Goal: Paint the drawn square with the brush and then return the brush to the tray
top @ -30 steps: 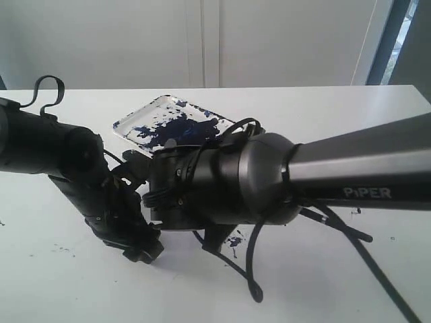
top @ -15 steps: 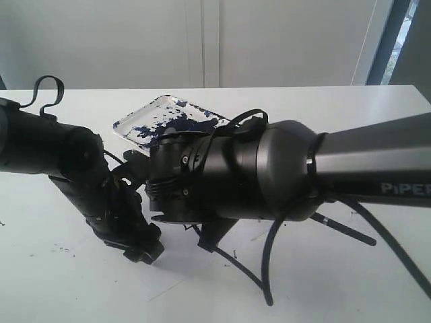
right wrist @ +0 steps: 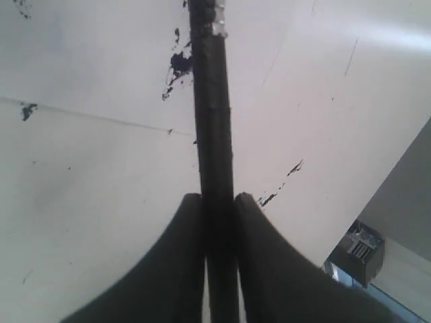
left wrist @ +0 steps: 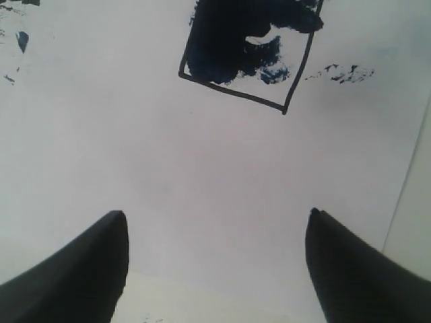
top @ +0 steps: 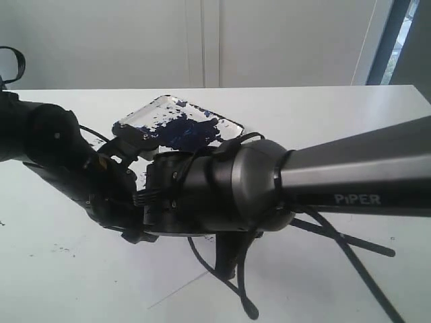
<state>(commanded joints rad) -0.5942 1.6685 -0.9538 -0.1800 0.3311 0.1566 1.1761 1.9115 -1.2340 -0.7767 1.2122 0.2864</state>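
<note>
The right jaws are shut on the brush point(right wrist: 212, 121), pinching its black shaft between both tips. The shaft runs straight out ahead of them over the white paper point(right wrist: 101, 168), and a pale band point(right wrist: 220, 23) shows further along it. The left jaws stand wide apart and hold nothing. They hang over bare paper with the drawn square point(left wrist: 249, 60) just ahead of them.

About two thirds of the square is blotched dark blue-black, and one strip along a side and corner is not yet covered. We judge the painting is well along but unfinished.

In the exterior view the tray point(top: 153, 108) lies on the desk point(top: 337, 121) in the upper left-centre of the frame. It sits behind both arms, smeared with dark paint. From there we cannot make out the brush tip or the square, because the arms hide them.

We expect the brush to be light and stiff along the shaft, with only the tip soft. A thin, round, smooth stick like this can twist or slide in a pinch, and more so if paint gets onto it. So we think the present hold is the right one: on the dry shaft, back from the band, with the stick centred between the tips. Light pressure on the paper should be enough, since pressing hard could lever the shaft askew in the grip.
</note>
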